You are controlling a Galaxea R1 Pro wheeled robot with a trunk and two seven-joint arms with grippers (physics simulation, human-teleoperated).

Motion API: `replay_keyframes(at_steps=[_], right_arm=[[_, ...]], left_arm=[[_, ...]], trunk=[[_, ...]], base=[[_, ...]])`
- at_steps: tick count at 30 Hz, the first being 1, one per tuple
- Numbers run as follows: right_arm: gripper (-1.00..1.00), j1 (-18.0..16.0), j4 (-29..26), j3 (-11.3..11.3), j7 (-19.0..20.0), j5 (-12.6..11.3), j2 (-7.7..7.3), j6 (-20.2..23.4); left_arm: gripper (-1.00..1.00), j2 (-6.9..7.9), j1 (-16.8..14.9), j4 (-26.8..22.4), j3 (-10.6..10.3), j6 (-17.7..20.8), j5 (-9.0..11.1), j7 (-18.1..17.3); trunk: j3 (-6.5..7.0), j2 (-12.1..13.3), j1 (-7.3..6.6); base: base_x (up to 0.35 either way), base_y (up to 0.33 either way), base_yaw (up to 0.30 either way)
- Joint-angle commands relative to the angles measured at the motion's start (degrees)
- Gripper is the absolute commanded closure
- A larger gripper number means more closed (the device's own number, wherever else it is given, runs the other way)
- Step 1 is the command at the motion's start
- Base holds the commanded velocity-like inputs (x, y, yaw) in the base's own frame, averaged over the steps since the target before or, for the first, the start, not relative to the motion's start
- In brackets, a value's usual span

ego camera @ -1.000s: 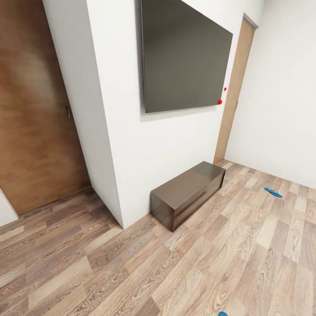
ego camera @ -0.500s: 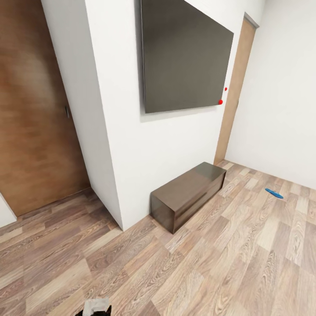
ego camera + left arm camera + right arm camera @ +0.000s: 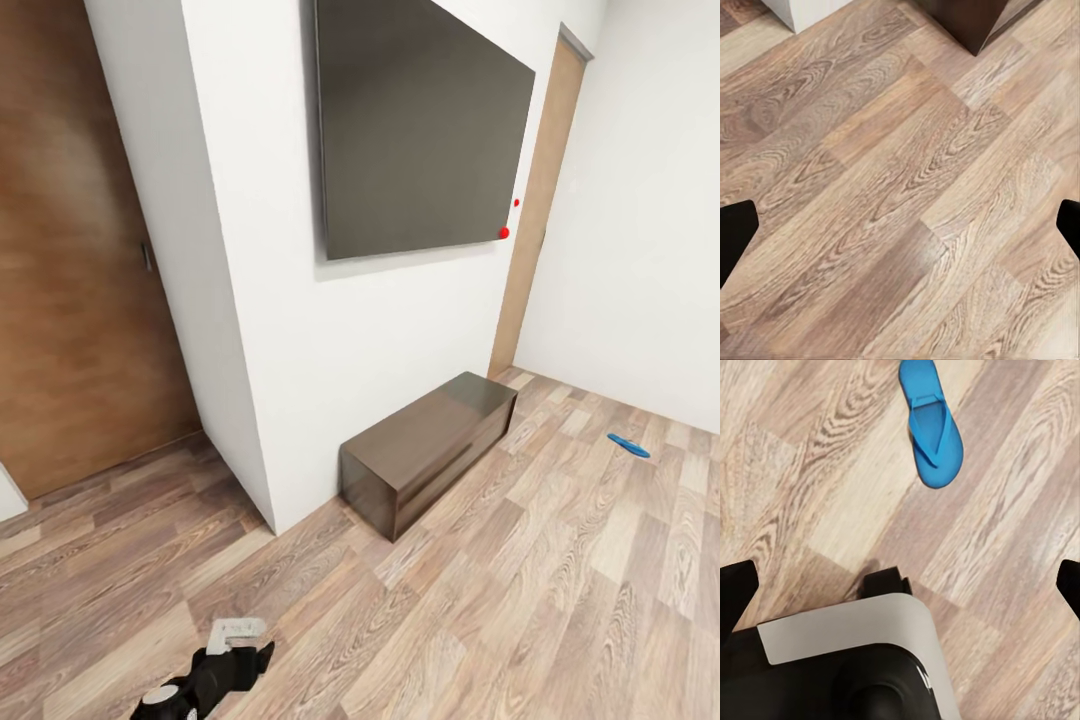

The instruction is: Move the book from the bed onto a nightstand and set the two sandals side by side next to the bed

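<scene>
Down at the lower edge of the head view, the left gripper [image 3: 238,640] hangs low over the wood-plank floor [image 3: 560,600], its fingers spread apart with nothing between them; in the left wrist view the two dark fingertips [image 3: 735,232] sit wide at either side over bare planks. Beyond that gripper and off to its left stands a brown wooden door [image 3: 70,250]. Ahead of it a white wall [image 3: 270,300] juts out, carrying a dark flat screen [image 3: 420,130]. Below the screen, forward and to the right of the gripper, a long dark TV bench [image 3: 430,445] rests against the wall. Farther right, well apart from the gripper, one blue sandal [image 3: 628,445] lies flat on the floor. The right gripper [image 3: 900,581] is parted too, holding nothing, and the other sandal [image 3: 931,424] lies on the floor beyond the robot's base [image 3: 855,652].
</scene>
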Motion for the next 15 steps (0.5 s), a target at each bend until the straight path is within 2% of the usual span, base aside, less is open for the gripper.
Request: replay_keyframes(at_steps=[1, 5, 6, 8, 9, 15], right_arm=[[-1.0, 0.0, 0.0, -0.2, 0.1, -0.1, 0.0, -0.1], [-1.0, 0.0, -0.1, -0.3, 0.2, -0.2, -0.33, 0.0], [-1.0, 0.0, -0.1, -0.3, 0.2, -0.3, -0.49, 0.0], [-1.0, 0.0, -0.1, -0.3, 0.2, -0.6, -0.59, 0.0], [-1.0, 0.0, 0.0, -0.3, 0.1, -0.9, -0.66, 0.0], [-1.0, 0.0, 0.1, -0.2, 0.1, -1.6, -0.68, -0.1]], left_arm=[[-1.0, 0.05, -0.3, 1.0, 0.3, 0.3, 0.0, -0.5], [-1.0, 0.82, -1.3, 8.1, 0.4, -0.5, 0.0, -1.0], [-1.0, 1.0, -1.8, 10.7, 0.4, -1.7, -0.1, -1.0], [-1.0, 1.06, -2.2, 12.5, 0.3, -3.5, -0.2, -1.1], [-1.0, 1.08, -2.5, 13.8, 0.3, -5.5, -0.2, -1.1], [-1.0, 1.11, -2.9, 15.7, 0.2, -10.6, -0.2, -1.1]], trunk=[[-0.06, 0.0, 0.0], [-0.06, 0.0, 0.0], [-0.06, 0.0, 0.0], [-0.06, 0.0, 0.0], [-0.06, 0.0, 0.0], [-0.06, 0.0, 0.0]], base=[[0.042, -0.032, 0.0], [0.021, -0.017, 0.0], [0.009, -0.007, 0.0], [0.006, -0.005, 0.0], [0.004, -0.003, 0.0], [0.001, -0.001, 0.0]])
